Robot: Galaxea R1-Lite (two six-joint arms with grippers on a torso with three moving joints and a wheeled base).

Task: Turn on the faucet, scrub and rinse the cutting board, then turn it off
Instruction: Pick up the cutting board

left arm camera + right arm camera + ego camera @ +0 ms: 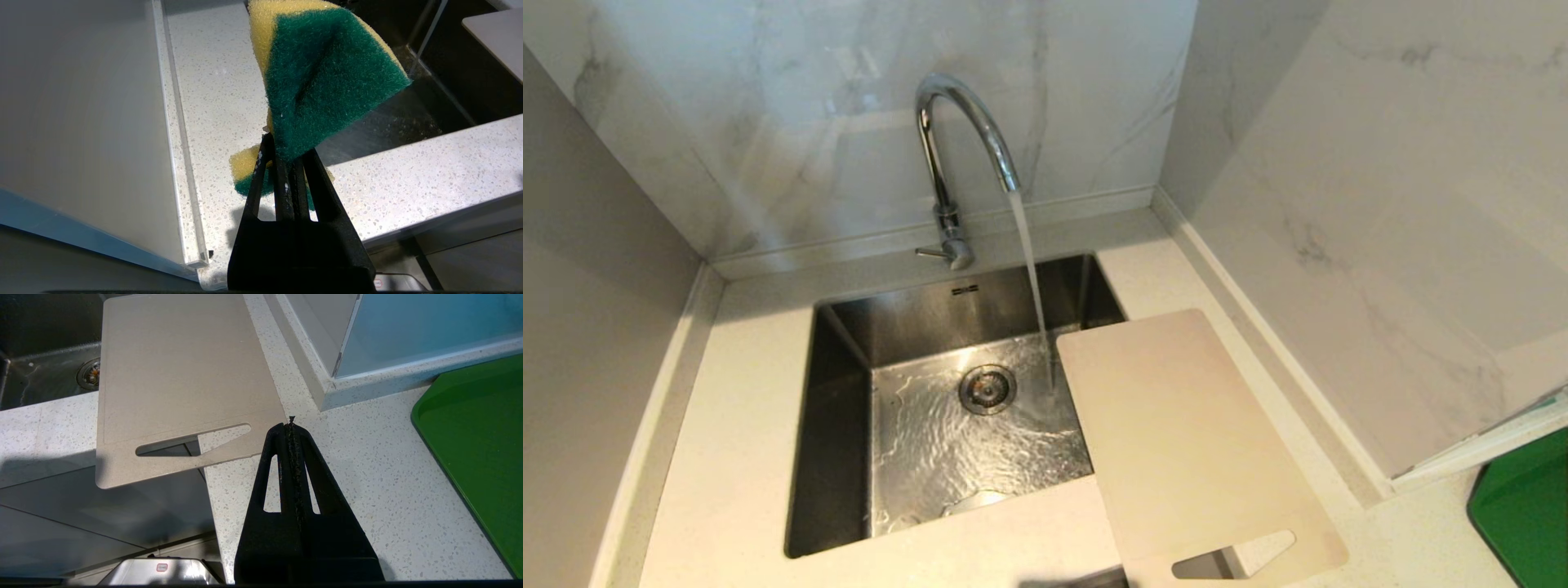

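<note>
The chrome faucet stands behind the sink with its lever out to the side, and water streams from the spout into the basin. The pale beige cutting board lies flat on the counter to the right of the sink. Its far end overhangs the basin and its handle cutout hangs past the counter's front edge. My left gripper is shut on a green-and-yellow sponge, held above the counter on the sink's left side. My right gripper is shut and empty, just beside the cutting board's handle end. Neither arm shows in the head view.
The steel sink has rippling water around its drain. A bright green tray lies on the counter at the far right, also in the right wrist view. Marble walls close in the back and right. A grey panel stands on the left.
</note>
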